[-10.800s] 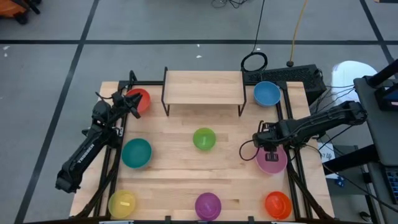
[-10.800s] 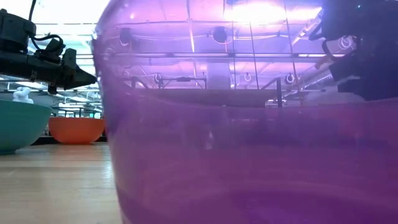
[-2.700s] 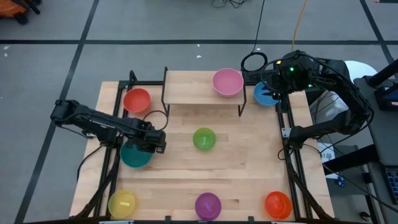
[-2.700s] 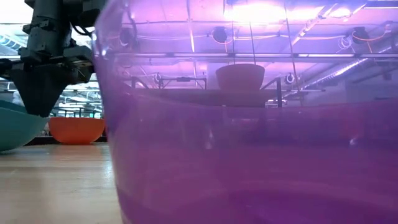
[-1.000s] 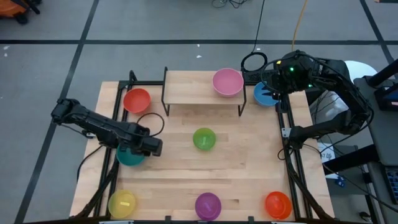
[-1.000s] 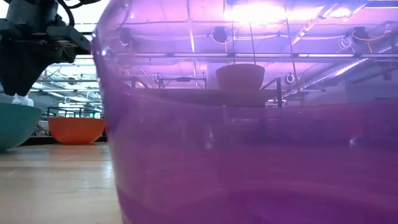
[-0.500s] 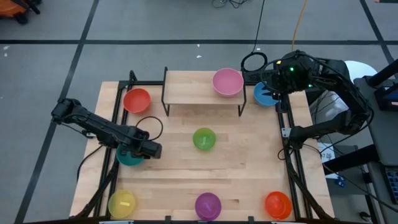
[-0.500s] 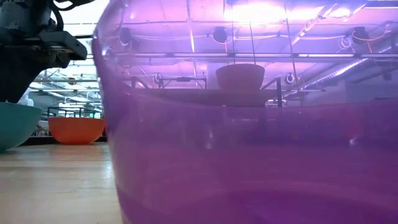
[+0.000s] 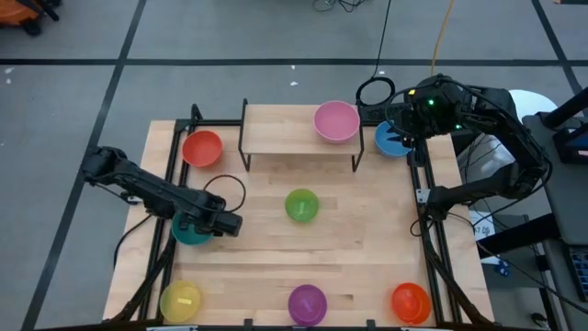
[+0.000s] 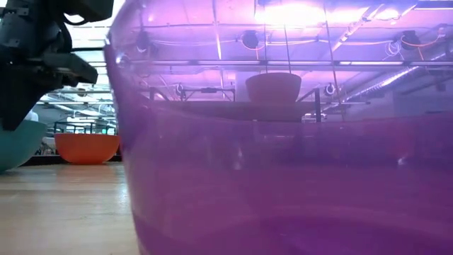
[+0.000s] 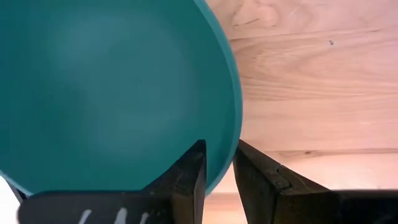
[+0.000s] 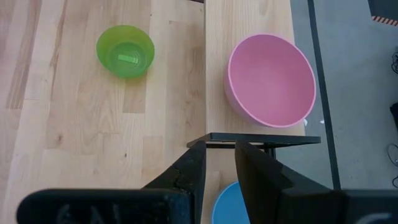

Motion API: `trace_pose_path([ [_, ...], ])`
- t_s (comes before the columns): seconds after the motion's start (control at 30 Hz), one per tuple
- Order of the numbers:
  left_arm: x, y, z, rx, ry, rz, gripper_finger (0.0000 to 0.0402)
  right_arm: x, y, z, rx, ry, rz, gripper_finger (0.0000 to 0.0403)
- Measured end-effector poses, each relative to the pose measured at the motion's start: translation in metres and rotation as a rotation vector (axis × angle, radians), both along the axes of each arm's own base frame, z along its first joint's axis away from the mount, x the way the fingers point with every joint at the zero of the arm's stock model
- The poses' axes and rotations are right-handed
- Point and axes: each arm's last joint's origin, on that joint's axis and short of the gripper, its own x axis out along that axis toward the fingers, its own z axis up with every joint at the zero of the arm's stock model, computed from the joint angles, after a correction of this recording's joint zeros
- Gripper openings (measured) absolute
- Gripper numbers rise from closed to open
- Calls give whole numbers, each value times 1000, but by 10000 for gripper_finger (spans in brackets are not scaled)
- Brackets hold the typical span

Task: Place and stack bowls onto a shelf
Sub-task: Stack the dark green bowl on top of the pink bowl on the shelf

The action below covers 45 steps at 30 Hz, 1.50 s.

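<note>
On the bench (image 9: 276, 257): shelf (image 9: 285, 129) at far edge, carrying pink bowl (image 9: 336, 121) at its right end. Teal bowl (image 9: 191, 230) at left side, rim between left hand's part-open fingers, not yet clamped. Right hand (image 12: 219, 163) raised above blue bowl (image 9: 390, 140), fingers slightly apart, empty.

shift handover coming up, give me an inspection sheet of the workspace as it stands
surface: light-wood tabletop, bare between bowls
job's things: pink plastic bowl alone on low wooden shelf; red, green, yellow, purple, orange and blue bowls on the tabletop
clutter: nothing seen
end effectors: left end effector fingers straddle round teal plastic bowl rim; right end effector empty above the shelf's end
cables: black cable loop behind shelf
surroundings: grey floor
</note>
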Motion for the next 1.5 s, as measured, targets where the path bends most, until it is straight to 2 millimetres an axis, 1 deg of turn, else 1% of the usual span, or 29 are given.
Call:
trace_pose_path([
  [0.23,4,-2,-11,44,38,-63,85,0,0,0,0,0,0,78],
  [0.4,7,-2,-17,59,56,-157,83,0,0,0,0,0,0,78],
  [0.47,7,-2,-18,60,56,-164,70,0,0,0,1,0,0,78],
  [0.6,8,-2,-18,62,50,-177,15,0,0,0,0,0,0,78],
  [0.8,9,-2,-17,60,38,-234,7,0,0,0,0,0,0,78],
  [0.9,15,-3,-9,74,-3,-285,7,0,0,0,0,0,-1,78],
  [1.03,30,-1,12,114,-85,-336,5,0,0,0,-1,0,0,78],
  [1.1,40,2,28,146,-145,-346,5,0,0,0,-3,1,3,78],
  [1.2,52,10,61,219,-210,-382,5,0,0,0,-4,1,3,78],
  [1.3,62,18,97,330,-283,-425,5,0,0,0,-5,1,5,78],
  [1.5,69,41,163,559,-401,-484,5,-1,0,0,-7,-1,4,78],
])
